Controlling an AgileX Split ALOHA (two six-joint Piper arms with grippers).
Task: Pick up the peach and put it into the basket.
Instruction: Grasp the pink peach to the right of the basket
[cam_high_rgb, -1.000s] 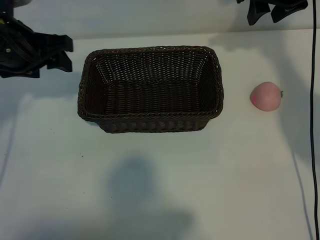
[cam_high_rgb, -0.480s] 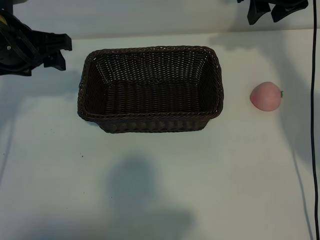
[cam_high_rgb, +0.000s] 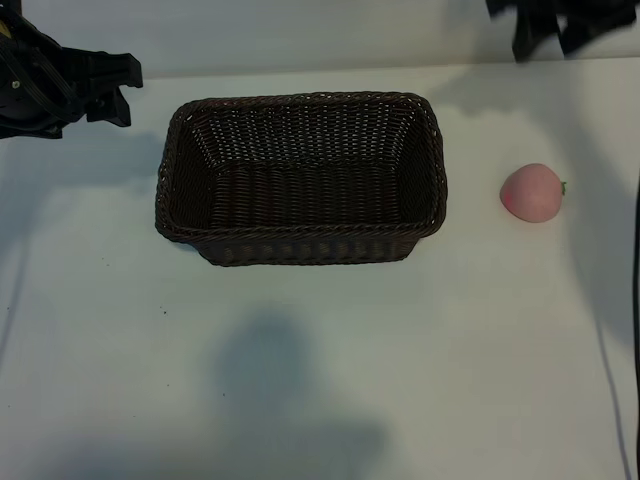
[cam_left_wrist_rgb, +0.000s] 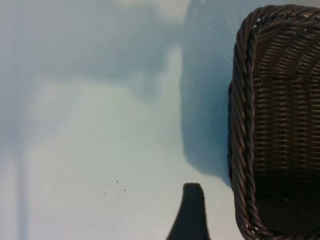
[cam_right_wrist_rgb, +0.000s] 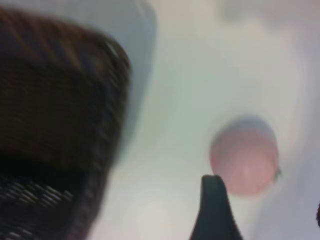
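With the peach (cam_high_rgb: 532, 192) untouched at three o'clock of the empty basket (cam_high_rgb: 300, 100), our right gripper (cam_high_rgb: 548, 35) hangs spread above it, our left gripper (cam_high_rgb: 105, 85) parked spread at ten o'clock: everything remains.

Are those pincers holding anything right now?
No. The peach lies alone on the table, and both the left pincer and right pincer are open and empty.
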